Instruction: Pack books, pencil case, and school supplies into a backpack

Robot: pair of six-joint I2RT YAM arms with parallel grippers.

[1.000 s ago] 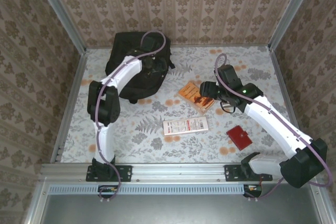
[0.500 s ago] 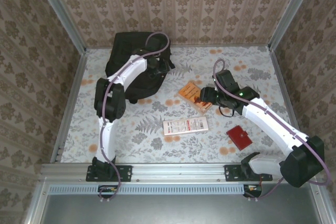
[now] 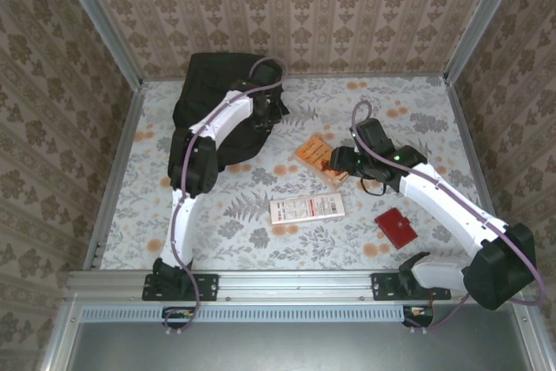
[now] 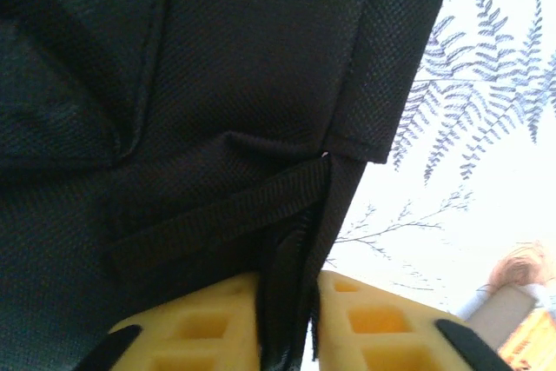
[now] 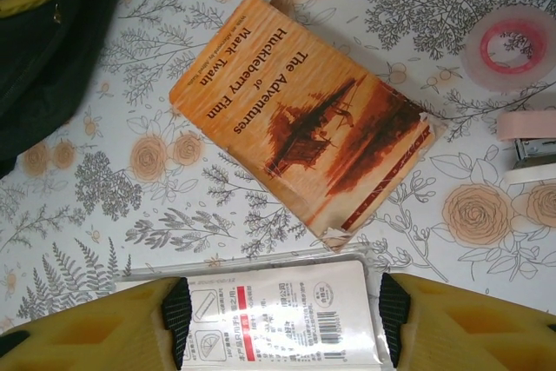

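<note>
Black backpack [image 3: 201, 84] fabric is being pinched in the left gripper's [image 4: 287, 306] jaws, far left. The orange book [image 5: 300, 123], reading "The Adventures of Huckleberry Finn, Mark Twain", is lying flat mid-table [image 3: 408, 119], long axis running far-left to near-right. The right gripper [image 5: 282, 306] is hovering there, jaws apart.

The orange book [image 5: 300, 141] has dark print on its cover: "The Adventures of Huckleberry Finn", with "Mark Twain" below the title. The white label on the clear packet [image 5: 278, 323] beside it has a barcode and print too small to read.
</note>
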